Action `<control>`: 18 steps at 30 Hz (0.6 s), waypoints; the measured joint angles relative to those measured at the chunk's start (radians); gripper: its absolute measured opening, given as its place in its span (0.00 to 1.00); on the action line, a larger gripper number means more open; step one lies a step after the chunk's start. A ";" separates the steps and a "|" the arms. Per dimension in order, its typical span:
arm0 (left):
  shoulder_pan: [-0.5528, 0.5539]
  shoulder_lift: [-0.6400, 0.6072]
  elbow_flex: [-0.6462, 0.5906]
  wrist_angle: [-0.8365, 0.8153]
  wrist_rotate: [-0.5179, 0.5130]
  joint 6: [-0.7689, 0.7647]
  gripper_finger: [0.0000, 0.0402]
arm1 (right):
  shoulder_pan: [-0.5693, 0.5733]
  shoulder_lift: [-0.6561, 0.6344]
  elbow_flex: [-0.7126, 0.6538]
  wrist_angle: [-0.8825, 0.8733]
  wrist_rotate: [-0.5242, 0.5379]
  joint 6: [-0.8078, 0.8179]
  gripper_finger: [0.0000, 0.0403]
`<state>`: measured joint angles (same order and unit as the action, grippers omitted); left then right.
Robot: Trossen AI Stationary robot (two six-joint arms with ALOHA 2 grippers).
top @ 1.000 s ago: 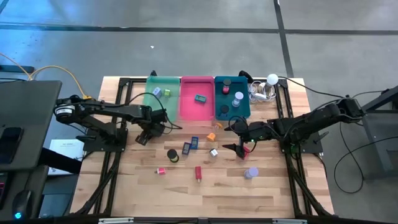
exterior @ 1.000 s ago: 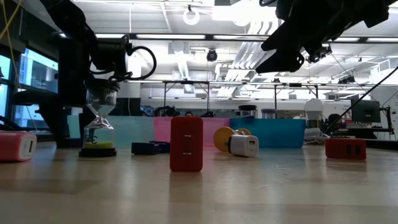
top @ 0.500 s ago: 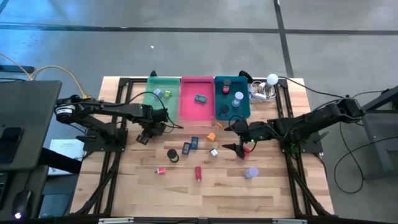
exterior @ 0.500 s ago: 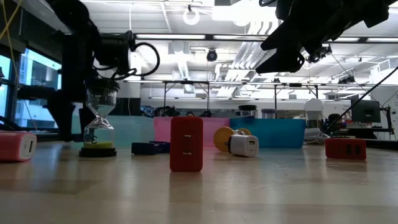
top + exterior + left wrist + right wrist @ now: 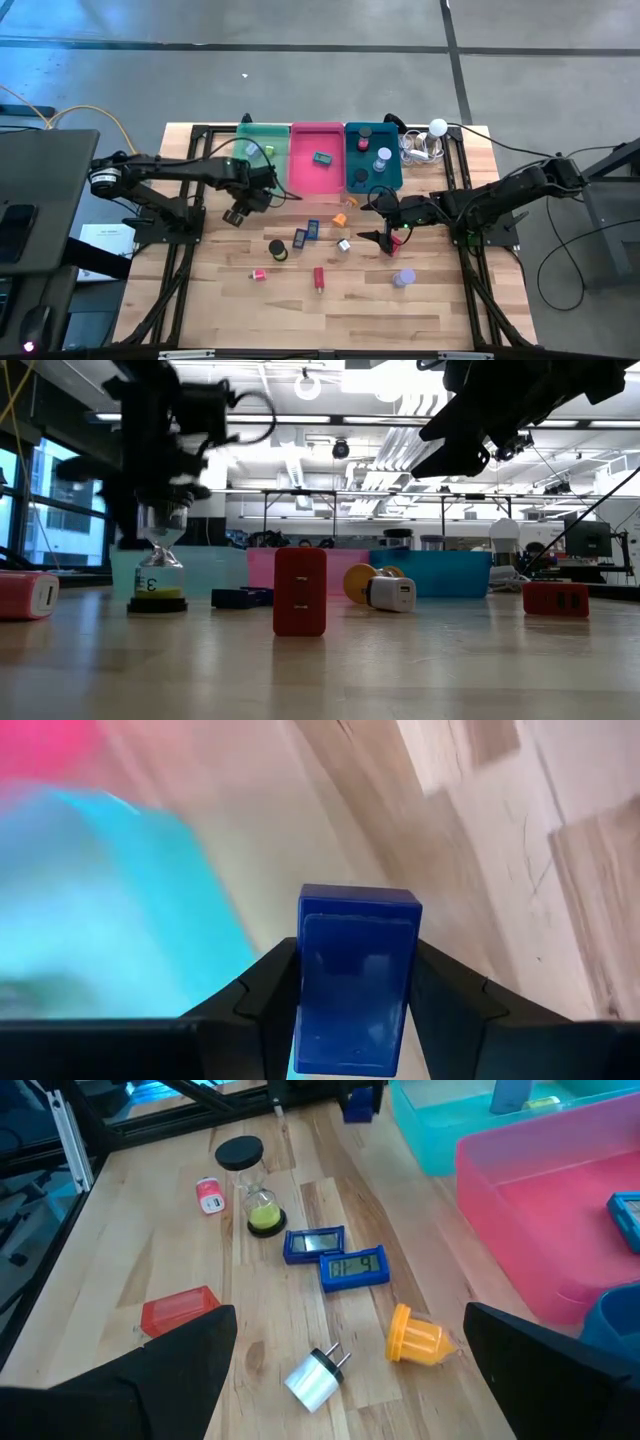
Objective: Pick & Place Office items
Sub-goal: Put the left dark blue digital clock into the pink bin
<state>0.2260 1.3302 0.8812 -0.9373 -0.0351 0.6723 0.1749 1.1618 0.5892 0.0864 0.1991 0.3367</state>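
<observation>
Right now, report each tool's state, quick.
Left tool: shut on a blue block, lifted near the green tray.
Right tool: open, empty, above the table.

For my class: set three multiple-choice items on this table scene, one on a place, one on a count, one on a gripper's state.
1. The white plug lies:
A. in the pink tray
B. on the wooden table
C. in a gripper

2. Blue timers flat on the table:
A. two
B. four
C. none

3. The left gripper is:
A. open, empty
B. shut on a blue block
C. shut on a red block

Answers: 1 B, bare table under it. 2 A, blue timers lie side by side. 3 B, the blue block sits between its fingers.
</observation>
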 joint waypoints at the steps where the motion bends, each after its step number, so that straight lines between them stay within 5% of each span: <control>1: 0.000 0.000 0.029 -0.011 0.000 0.011 0.37 | 0.000 0.000 0.000 0.000 0.000 0.000 0.95; 12: 0.046 0.025 0.314 0.051 -0.051 0.201 0.37 | 0.000 0.000 0.000 0.000 0.005 0.000 0.95; 18: 0.114 0.111 0.410 0.205 0.061 0.305 0.37 | 0.000 0.000 0.000 0.006 0.004 0.000 0.95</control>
<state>0.3396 1.4413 1.2911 -0.7323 0.0259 0.9774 0.1749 1.1618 0.5892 0.0923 0.2031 0.3371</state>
